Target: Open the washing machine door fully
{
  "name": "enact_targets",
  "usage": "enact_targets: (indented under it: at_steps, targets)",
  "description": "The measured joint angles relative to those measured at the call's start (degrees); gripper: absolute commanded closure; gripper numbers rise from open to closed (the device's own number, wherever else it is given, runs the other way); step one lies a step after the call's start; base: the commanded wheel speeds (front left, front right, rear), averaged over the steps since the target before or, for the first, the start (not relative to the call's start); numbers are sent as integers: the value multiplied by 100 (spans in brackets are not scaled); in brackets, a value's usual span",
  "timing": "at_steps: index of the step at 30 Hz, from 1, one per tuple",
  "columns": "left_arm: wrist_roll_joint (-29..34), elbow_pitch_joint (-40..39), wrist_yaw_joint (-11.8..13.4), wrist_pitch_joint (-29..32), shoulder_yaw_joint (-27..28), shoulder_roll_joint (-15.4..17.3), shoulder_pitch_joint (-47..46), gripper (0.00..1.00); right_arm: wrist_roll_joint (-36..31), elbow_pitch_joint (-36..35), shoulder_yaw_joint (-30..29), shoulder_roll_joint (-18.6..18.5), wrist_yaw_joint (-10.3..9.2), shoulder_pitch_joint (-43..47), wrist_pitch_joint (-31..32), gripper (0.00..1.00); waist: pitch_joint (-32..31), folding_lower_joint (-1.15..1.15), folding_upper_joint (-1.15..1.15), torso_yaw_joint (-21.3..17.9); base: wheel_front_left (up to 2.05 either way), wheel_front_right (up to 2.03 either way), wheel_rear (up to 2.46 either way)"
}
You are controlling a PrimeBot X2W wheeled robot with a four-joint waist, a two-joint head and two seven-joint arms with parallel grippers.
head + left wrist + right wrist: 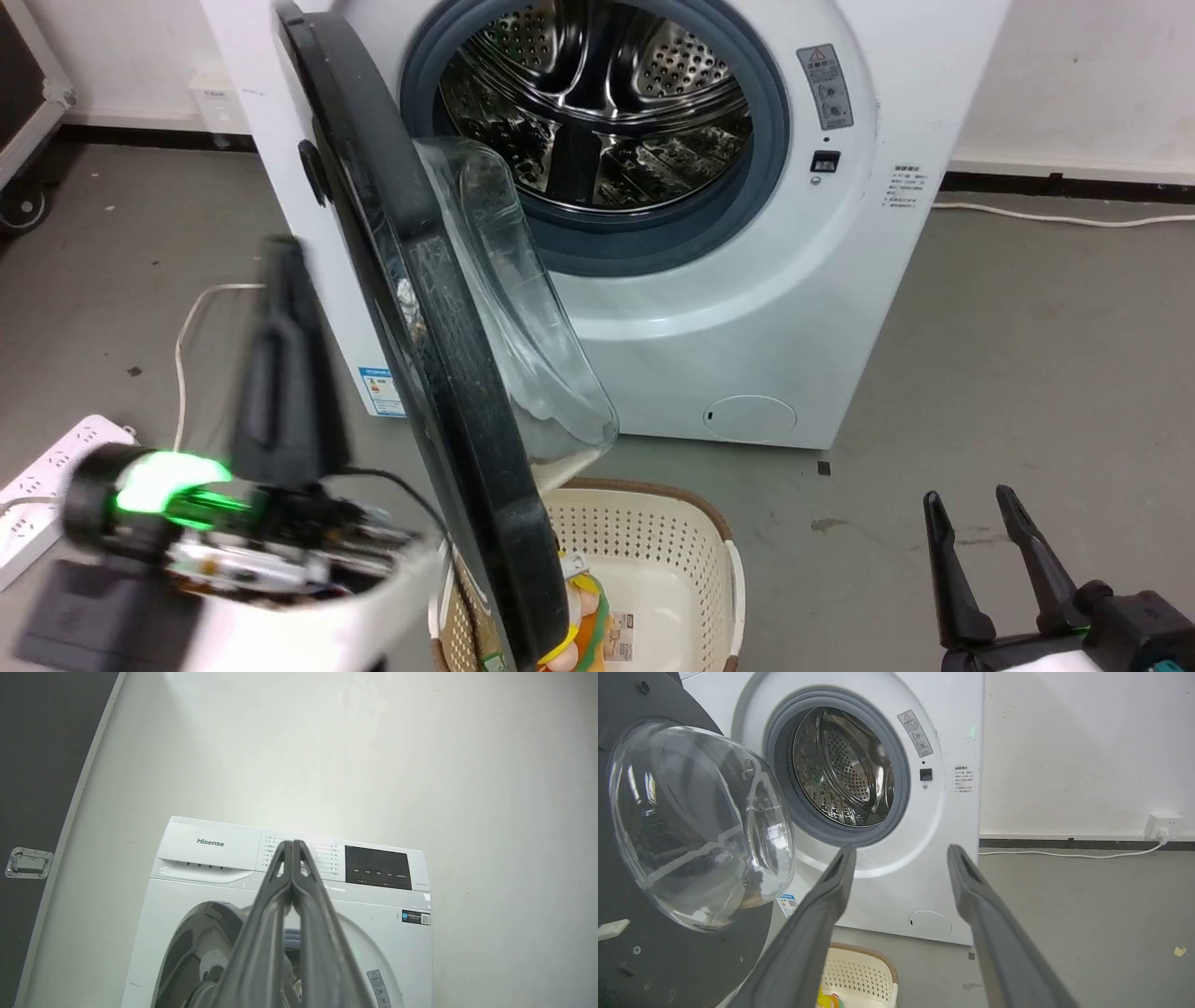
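Left gripper [293, 845]: fingers pinched shut tip to tip, gripping only each other and aimed up at the control panel. "Hisense" [210, 843] reads just left of the tips. In the head view that gripper is a dark blur just beside the door's outer face; whether it touches, I can't tell.

Right gripper [900, 853]: fingers spread wide, holding nothing, well apart from the machine. Straight ahead between them sits the steel drum [840, 765] in its grey-blue ring.

Ahead and left of those fingers is the washing machine door [439, 355]. It is swung out from the left side of the washing machine [747, 308], edge-on to the head camera. Its glossy black rim runs long from the far top down to the near bottom, and the clear glass bowl [696, 821] bulges toward the right gripper's side.

A blue label sticker [381, 390] sits low on the machine, its print too small to read. A grey warning sticker [915, 732] with a red triangle is beside the drum. A cream laundry basket [653, 551] sits below the door's near edge.
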Motion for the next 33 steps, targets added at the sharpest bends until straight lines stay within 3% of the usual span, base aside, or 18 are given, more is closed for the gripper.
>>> enact_targets:
  at_steps: [5, 11, 18, 28, 33]
  targets:
    - [-149, -86, -231, 502, -543, 16, 271, 100, 46, 25, -34, 5, 0, 0, 0, 0, 7, 0, 0, 52, 0, 0, 0]
    - [-353, 34, -522, 1390, -1443, 371, 484, 100, 48, 92, -115, 23, 0, -2, 1, 0, 24, 0, 0, 182, 0, 0, 0]
    - [-750, 787, -559, 2023, -2064, 444, 783, 100, 57, 133, -127, 42, 0, -30, 0, 0, 61, 0, 0, 286, 0, 0, 0]
    - [-542, 1842, -140, 2076, -2083, 342, 847, 100, 102, 186, -66, 54, 0, -30, 0, 0, 136, 0, 0, 530, 0, 0, 0]
    - [-544, 2000, -103, 2047, -2081, 326, 839, 100, 110, 209, -64, 58, 0, -28, 0, 0, 155, 0, 0, 791, 0, 0, 0]
